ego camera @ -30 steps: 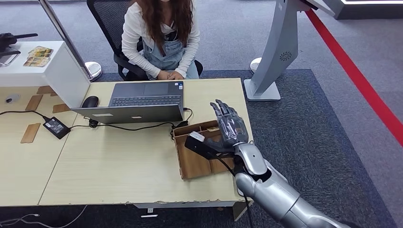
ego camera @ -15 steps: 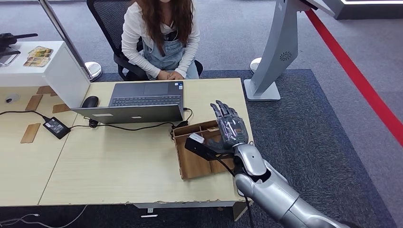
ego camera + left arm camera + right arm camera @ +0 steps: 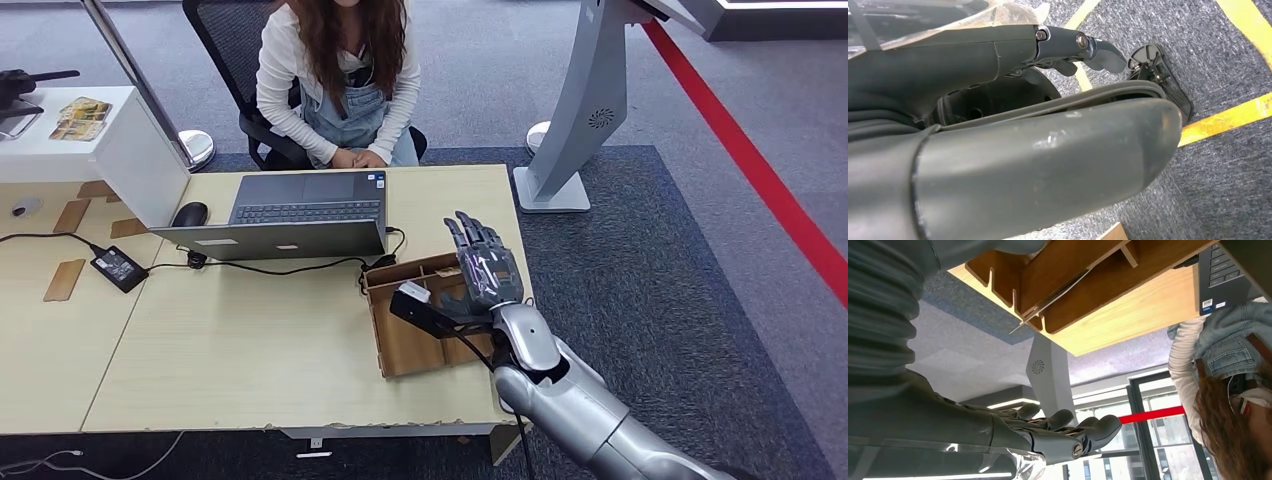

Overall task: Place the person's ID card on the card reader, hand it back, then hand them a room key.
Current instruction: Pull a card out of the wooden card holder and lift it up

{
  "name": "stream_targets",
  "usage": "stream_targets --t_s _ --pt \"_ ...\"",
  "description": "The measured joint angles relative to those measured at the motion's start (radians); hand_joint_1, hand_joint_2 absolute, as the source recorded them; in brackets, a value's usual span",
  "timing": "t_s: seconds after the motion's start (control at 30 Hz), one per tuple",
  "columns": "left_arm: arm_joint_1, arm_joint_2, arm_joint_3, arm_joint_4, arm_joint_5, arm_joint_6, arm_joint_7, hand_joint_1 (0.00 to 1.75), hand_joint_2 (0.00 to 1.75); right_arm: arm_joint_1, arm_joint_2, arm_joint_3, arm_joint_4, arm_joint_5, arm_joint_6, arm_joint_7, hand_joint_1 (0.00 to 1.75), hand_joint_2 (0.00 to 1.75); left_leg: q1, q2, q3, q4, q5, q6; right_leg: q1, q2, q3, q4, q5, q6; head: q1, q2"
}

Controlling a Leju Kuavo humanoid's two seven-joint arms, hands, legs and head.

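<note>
On the table's (image 3: 250, 350) left and middle you are seeing bare wood in front of the laptop (image 3: 290, 215). Toward the right edge, the wooden card tray (image 3: 405, 340) is sitting near the corner, a thin card (image 3: 1048, 300) standing in one slot. Your right hand (image 3: 483, 265) is hovering over it, fingers straight and apart, holding nothing. Your left hand (image 3: 1063, 45) is hanging over carpet; its grip you cannot tell.

Head view: high on the body, looking forward and down on the table (image 3: 250, 350); seated person (image 3: 340, 70) at frame top.

Right wrist view: close behind the right hand (image 3: 1048, 435), turned upside down, facing across the wooden box (image 3: 1073, 285) toward that person. It shares box, laptop (image 3: 300, 215) and person with the head view.

Left wrist view: close, facing down at carpet (image 3: 1228, 60).
</note>
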State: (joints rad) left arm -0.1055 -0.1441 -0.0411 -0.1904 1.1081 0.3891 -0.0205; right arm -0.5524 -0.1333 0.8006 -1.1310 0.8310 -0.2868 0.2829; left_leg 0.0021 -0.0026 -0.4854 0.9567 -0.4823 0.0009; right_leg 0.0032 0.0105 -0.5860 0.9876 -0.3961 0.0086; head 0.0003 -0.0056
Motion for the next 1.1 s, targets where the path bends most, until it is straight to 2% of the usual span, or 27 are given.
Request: stream_targets --t_s 1.1 --pt "0.0 0.002 -0.019 0.0 -0.013 0.005 -0.005 0.0 0.0 -0.032 0.031 0.0 0.039 0.009 -0.011 -0.016 0.09 1.75 0.0 0.0 0.0 0.0 0.0 0.0 0.0 0.0 0.0 0.0 0.0 0.0 0.0 0.0"
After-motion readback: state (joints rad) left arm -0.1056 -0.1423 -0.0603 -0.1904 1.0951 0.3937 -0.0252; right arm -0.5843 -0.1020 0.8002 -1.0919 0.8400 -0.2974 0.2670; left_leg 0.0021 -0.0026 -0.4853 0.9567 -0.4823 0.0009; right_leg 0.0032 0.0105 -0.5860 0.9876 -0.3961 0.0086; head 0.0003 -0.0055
